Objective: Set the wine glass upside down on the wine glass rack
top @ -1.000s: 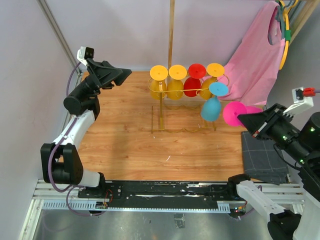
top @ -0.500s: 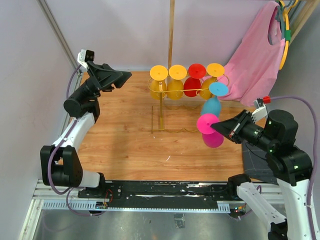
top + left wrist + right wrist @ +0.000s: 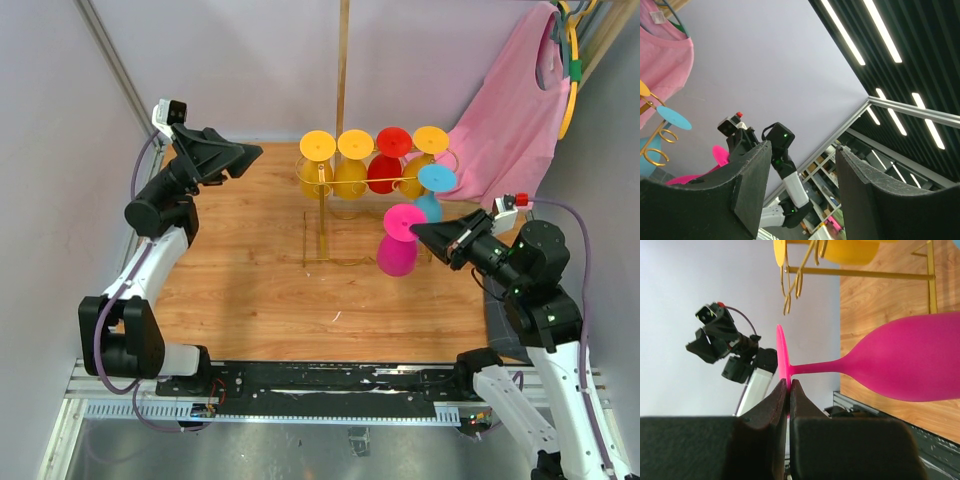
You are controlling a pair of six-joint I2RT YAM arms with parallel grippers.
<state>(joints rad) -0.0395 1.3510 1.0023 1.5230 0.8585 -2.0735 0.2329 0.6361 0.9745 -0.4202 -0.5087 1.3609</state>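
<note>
Two arms, one item in hand. Right arm: reaches leftward from the right side, right pincer (image 3: 418,229) (image 3: 788,385) clenched on the foot rim of the pink wine glass (image 3: 397,256) (image 3: 912,365). The glass is carried foot uppermost, bowl down, just in front of the gold wine glass rack (image 3: 322,222) (image 3: 865,273), not hung.

Left arm: raised at far left, left pincer (image 3: 255,152) (image 3: 802,148) parted, grasping nothing, aimed rackward.

Surface (image 3: 250,262): wood-grain. Rack carries hung glasses (image 3: 350,178) in yellow, red and blue.

Room: lilac walls (image 3: 250,60), pink garment (image 3: 510,120) right rear, grey cloth (image 3: 520,312) right edge.
</note>
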